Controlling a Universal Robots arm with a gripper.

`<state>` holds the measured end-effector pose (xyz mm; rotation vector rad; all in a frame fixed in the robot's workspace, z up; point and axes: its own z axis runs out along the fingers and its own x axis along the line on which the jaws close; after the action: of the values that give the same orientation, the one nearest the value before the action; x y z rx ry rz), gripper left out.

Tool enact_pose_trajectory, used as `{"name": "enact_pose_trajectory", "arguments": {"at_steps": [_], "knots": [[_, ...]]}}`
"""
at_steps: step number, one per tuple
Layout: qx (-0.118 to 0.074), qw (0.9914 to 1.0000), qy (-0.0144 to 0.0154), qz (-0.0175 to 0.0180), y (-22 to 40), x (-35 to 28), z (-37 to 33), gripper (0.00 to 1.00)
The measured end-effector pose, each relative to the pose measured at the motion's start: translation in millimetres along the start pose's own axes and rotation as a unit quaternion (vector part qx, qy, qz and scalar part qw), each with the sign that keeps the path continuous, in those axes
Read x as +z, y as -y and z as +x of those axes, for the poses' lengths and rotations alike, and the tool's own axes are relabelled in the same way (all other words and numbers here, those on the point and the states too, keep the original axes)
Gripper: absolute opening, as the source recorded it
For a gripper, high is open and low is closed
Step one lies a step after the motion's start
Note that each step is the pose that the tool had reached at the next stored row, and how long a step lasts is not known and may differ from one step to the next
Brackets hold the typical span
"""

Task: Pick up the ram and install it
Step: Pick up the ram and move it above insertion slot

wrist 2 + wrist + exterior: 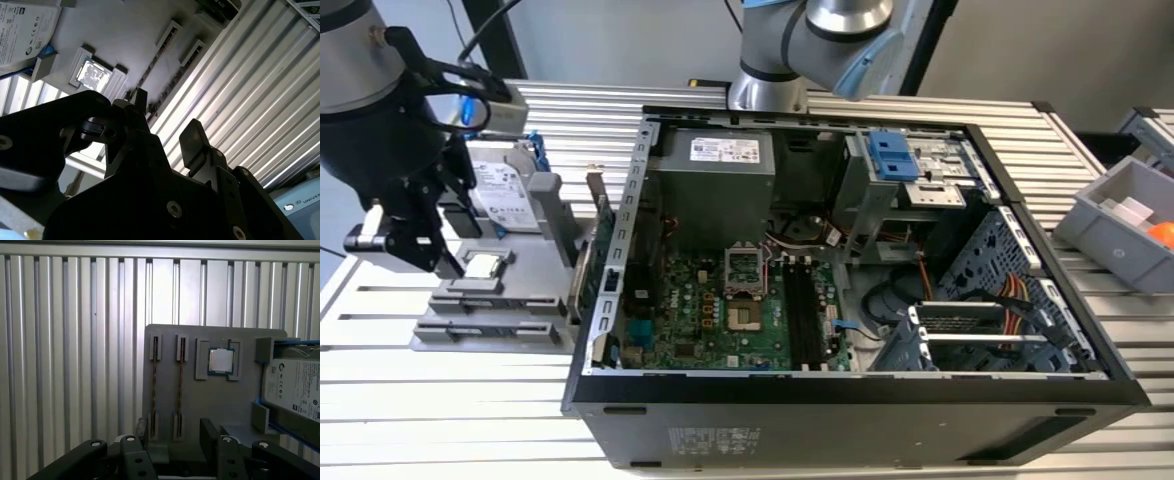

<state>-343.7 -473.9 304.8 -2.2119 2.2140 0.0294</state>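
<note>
Ribbed aluminium table (454,420) carries an open case (630,200) and, at nine o'clock from it in the exterior view, a grey tray (240,405). Over that tray hangs the gripper (174,426), released, its fingers (207,427) spread with nothing between them. The ram (180,385) stands on edge in a tray slot, with a twin stick (154,385) just beside it and parallel, and a chip (221,361) and drive (295,385) further along. The ram lies straight ahead of the gripper, apart from it. Call its long axis twelve-to-six: the fingers then stand at about three and nine, so they would close across its thin faces. It sits nearer the midline between them than its twin, so I judge it the target.
</note>
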Motion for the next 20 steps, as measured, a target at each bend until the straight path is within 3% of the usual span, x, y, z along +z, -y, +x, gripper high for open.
{"name": "enact_pose_trajectory", "arguments": {"at_steps": [20], "knots": [[0.0,1.0,0.0,0.0,0.0,8.3,0.2,1.0]]}}
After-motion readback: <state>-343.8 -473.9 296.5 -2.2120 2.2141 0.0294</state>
